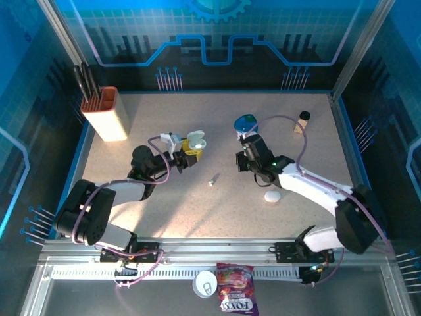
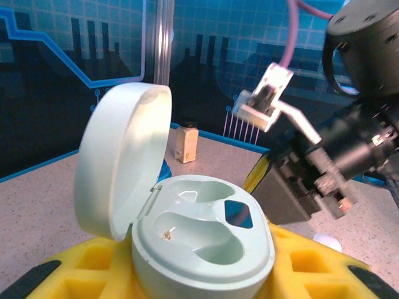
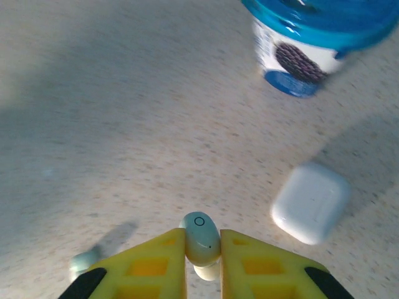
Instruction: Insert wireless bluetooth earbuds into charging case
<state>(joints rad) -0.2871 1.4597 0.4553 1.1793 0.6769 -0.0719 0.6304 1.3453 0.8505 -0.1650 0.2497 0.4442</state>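
- My right hand [image 3: 203,256] is pinched almost closed on a pale teal earbud [image 3: 199,232]. The earbud's rounded head pokes out past the fingertips.
- My left hand [image 2: 202,283] is clamped on the open case [image 2: 199,240]. The lid is tipped back and both wells face up, with no earbud in either.
- From above, the case lies to the left of the right hand and slightly farther from the bases, with bare counter [image 1: 217,112] between them.
- I judge the right arm must carry the earbud leftward over a well. I cannot tell which way its stem points.
- A second earbud [image 1: 213,179] lies loose on the counter between the arms.
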